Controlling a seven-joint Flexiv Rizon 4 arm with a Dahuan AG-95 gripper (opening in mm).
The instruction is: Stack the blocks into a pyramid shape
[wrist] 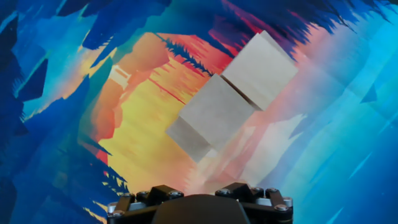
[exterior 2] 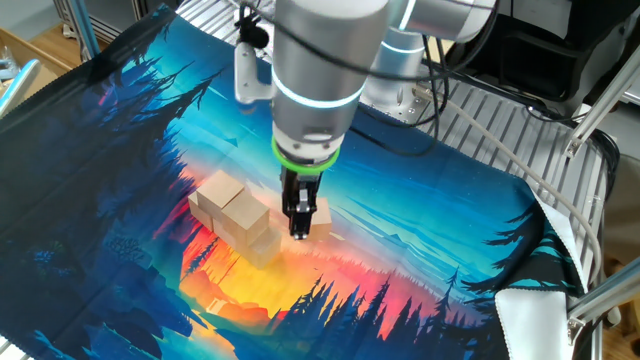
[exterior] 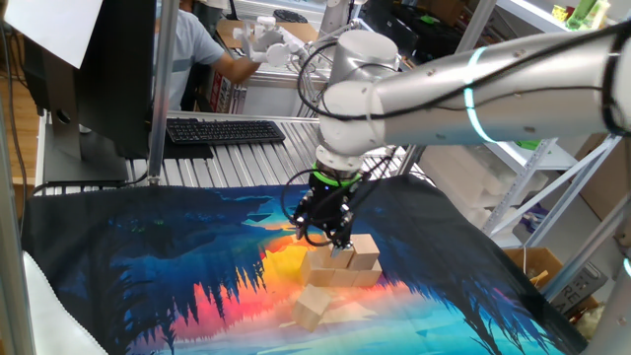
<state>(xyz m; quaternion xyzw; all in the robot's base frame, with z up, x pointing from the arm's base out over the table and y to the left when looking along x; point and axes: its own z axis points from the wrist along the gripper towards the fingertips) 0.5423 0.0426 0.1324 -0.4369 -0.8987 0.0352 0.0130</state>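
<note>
Pincer (exterior 2: 298, 232) parted, empty, fingertips just above the blocks (exterior 2: 238, 218)

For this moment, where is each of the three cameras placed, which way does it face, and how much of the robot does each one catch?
One fixed view: raised above the table's edge, facing the arm and the desk with keyboard behind; gripper over the blocks.
The other fixed view: high on the opposite side, looking down on the printed cloth; wrist, gripper.
Hand view: on the hand, pointing straight down at two touching blocks; only the gripper base shows.
Shared: blocks and cloth in all three.
</note>
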